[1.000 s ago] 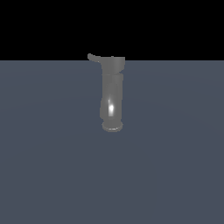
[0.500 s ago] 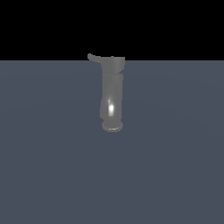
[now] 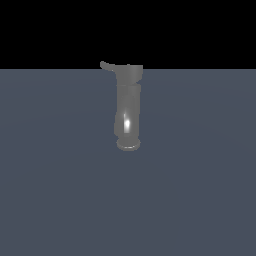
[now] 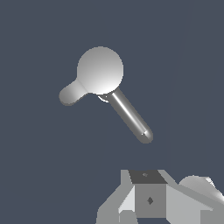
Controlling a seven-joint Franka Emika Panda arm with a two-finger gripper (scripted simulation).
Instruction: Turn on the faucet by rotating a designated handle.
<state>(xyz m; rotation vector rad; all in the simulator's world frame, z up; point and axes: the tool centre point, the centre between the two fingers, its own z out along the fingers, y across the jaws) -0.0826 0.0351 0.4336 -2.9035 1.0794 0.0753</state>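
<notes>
The faucet [image 3: 129,107] is a tall dull-grey column with a wider cap and a flared base, standing upright on the dark floor in the exterior view. The handle [image 3: 106,65] is a short lever sticking from the cap toward the exterior view's left. In the wrist view I look down on the round cap [image 4: 100,70], with the handle [image 4: 70,94] as a short rounded stub and a longer glossy tube [image 4: 131,116] under the cap. Part of my gripper [image 4: 148,199] shows at the wrist picture's edge, apart from the faucet. Its jaws are not clear. The gripper is out of the exterior view.
The dark grey-blue floor [image 3: 200,190] spreads flat all around the faucet, ending at a black background behind it.
</notes>
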